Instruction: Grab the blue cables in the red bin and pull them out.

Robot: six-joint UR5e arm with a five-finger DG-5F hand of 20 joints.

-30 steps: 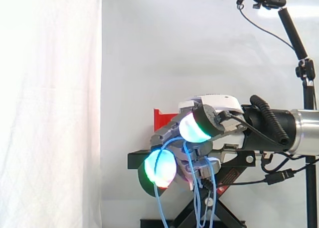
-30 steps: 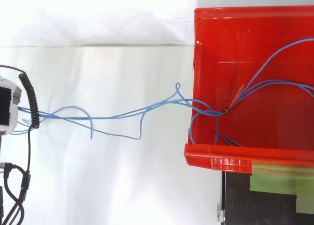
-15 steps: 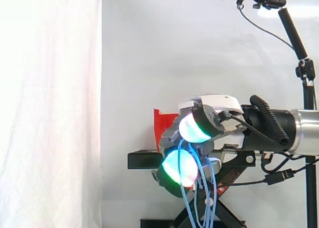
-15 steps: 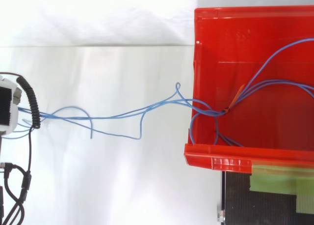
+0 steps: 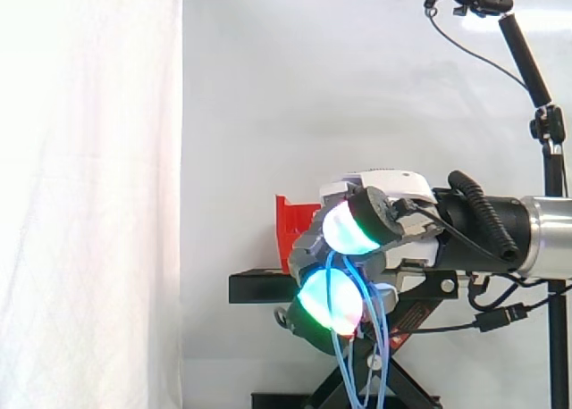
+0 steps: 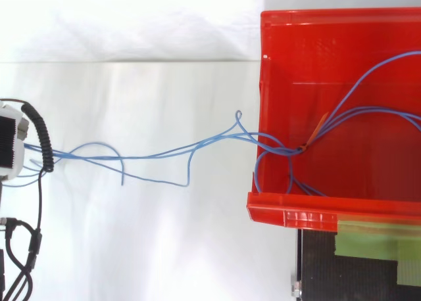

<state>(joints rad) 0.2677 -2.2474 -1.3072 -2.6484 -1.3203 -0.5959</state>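
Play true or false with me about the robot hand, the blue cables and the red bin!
The thin blue cables stretch from the red plastic bin across to the robot's hand. True.
The cables are completely out of the bin. False: part of them lies inside it.
The hand is open and holding nothing. False: its fingers curl round the cables.
A small orange tie sits on the cables inside the bin. True.

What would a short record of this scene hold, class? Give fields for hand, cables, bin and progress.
hand: fingers curled round the blue cables
blue cables: stretched from the hand over the bin's rim; strands hang below the hand
red bin: holds the cables' far part
progress: cables partly out
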